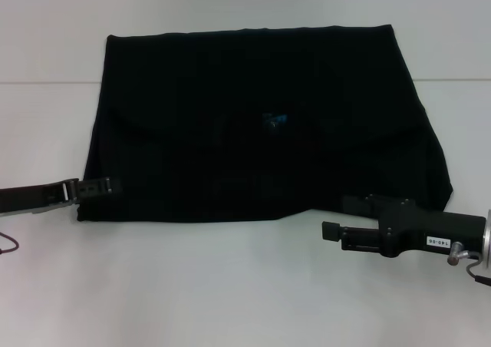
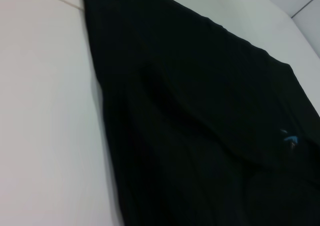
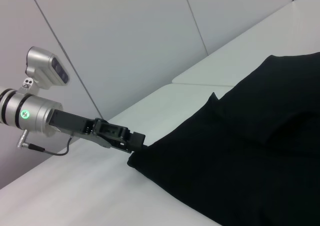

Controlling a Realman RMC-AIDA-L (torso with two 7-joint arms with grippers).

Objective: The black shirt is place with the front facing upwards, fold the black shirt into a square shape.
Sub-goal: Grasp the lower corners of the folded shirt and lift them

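Black shirt (image 1: 261, 124) folded flat, left gripper (image 1: 107, 186) fingers at its near-left corner (touching), right gripper (image 1: 337, 230) beside.

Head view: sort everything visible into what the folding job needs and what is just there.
Needed:
- black shirt, partly folded, blue neck label showing
- left gripper at its near left corner
- right gripper by its near right edge

Just there:
- white table
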